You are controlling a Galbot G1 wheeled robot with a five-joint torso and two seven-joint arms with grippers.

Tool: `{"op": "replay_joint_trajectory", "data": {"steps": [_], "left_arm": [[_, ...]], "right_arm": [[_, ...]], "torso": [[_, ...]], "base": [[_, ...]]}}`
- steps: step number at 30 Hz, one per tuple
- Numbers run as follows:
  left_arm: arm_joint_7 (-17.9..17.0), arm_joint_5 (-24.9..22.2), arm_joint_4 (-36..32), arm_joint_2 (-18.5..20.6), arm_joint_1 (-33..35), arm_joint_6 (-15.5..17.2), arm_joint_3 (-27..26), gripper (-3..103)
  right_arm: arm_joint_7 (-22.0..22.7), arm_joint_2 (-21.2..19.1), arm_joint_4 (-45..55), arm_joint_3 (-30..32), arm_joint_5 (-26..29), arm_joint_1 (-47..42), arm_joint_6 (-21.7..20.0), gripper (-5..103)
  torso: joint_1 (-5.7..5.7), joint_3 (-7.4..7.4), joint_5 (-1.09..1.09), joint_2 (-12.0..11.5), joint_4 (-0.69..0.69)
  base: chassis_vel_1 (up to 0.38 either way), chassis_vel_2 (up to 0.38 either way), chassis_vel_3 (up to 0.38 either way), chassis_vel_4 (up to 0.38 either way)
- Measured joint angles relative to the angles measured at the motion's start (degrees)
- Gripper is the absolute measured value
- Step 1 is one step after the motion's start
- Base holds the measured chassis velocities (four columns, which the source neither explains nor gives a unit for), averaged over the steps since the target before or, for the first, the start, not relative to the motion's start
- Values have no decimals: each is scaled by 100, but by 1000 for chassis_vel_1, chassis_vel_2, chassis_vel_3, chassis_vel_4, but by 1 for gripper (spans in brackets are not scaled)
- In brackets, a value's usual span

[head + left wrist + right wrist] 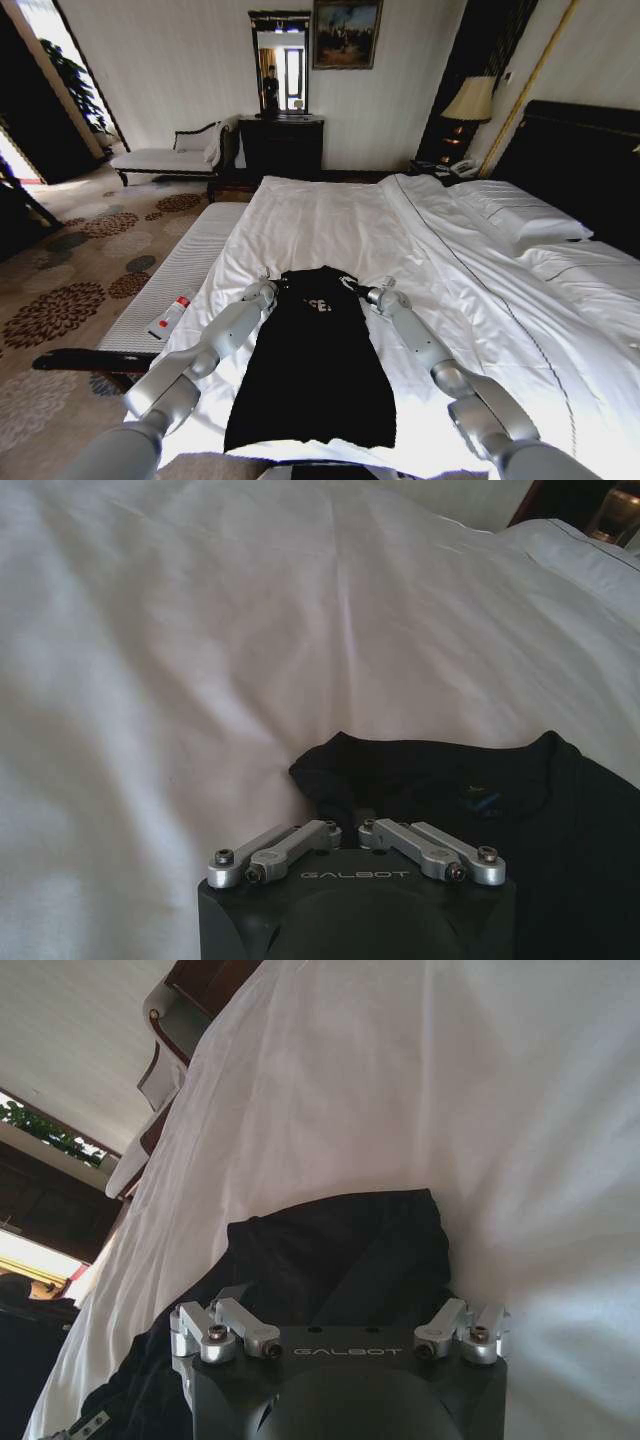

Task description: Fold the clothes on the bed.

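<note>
Currently your black T-shirt (312, 360) lies flat, lengthwise on the white bed (330, 215). Left gripper (268, 287) is pinched closed at one shoulder; right gripper (375, 292), jaws wide, straddles the other sleeve. Judged step: securing both shoulders. Next, close right before lifting.

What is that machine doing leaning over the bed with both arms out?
A two-armed robot is working on a black garment that lies flat on the white bed. Its left gripper and right gripper are at the garment's far end, one on each side near the shoulders. The left jaws look drawn together on the fabric and the right jaws spread. No fold is made yet.
</note>
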Motion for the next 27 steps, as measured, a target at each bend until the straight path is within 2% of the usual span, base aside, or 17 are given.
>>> {"op": "replay_joint_trajectory", "data": {"steps": [1,3,4,7,10,15,16,18,20,23,27], "left_arm": [[1,-2,0,-10,-1,0,7,1],[3,-2,3,-22,-3,0,22,1],[3,-2,3,-22,-3,0,22,1],[6,-2,5,-36,-3,0,24,1],[9,-3,8,-43,-3,0,24,1],[23,18,49,-91,-3,-7,4,1],[23,18,49,-91,-3,-7,4,1],[25,31,52,-103,-2,-13,-19,1],[27,37,52,-105,0,-17,-29,1],[37,59,48,-106,12,-29,-51,1],[39,89,5,-99,60,-42,-77,1]], "right_arm": [[-8,7,-48,1,27,39,12,85],[-38,-1,-75,-4,38,62,32,73],[-38,-1,-75,-4,38,62,32,73],[-63,-23,-75,-27,30,68,60,57],[-64,-25,-74,-36,23,71,84,51],[-101,-29,-67,-57,-9,71,111,25],[-101,-29,-67,-57,-9,71,111,25],[-123,-37,-68,-68,-25,73,121,14],[-129,-44,-66,-77,-34,73,126,14],[-148,-69,-33,-108,-62,73,132,2],[-171,-114,51,-131,-88,44,148,1]], "torso": [[0,0,0,0,1],[0,0,0,0,1],[0,0,0,0,1],[0,0,1,0,0],[0,0,1,0,0],[0,0,1,0,0],[0,0,1,0,0],[0,0,1,0,0],[0,0,1,0,0],[0,0,1,0,0],[0,0,0,0,0]], "base": [[0,0,0,0],[0,0,0,0],[0,0,0,0],[0,0,0,0],[0,0,0,0],[0,0,0,0],[0,0,0,0],[0,0,0,0],[0,0,0,0],[0,0,0,0],[0,0,0,0]]}}
